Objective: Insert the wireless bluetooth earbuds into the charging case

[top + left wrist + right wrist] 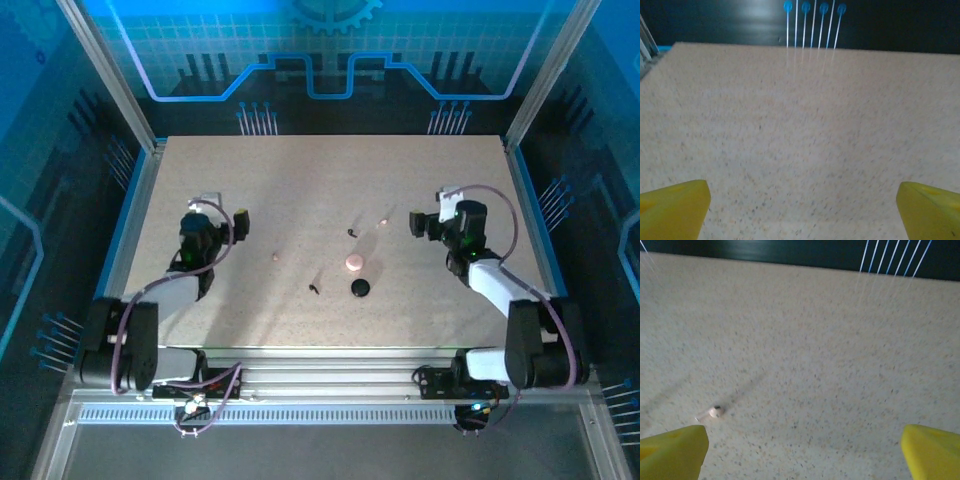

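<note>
Four tiny earbuds lie scattered mid-table: a black one (351, 232), a pale pink one (383, 219), another pale pink one (276, 256) and a second black one (314, 288). Two small round discs sit near them, a pink case (354, 262) and a black case (360, 288). My left gripper (232, 222) is open at the left, over bare table, its yellow fingertips (675, 207) far apart. My right gripper (420, 222) is open at the right; the pink earbud (715, 412) lies just ahead of its left fingertip (672, 452).
The speckled beige table (330, 170) has a metal frame with posts at its corners and printed walls around. Blue-headed pins (813, 7) are printed on the wall beyond the far edge. Both arm bases sit at the near edge.
</note>
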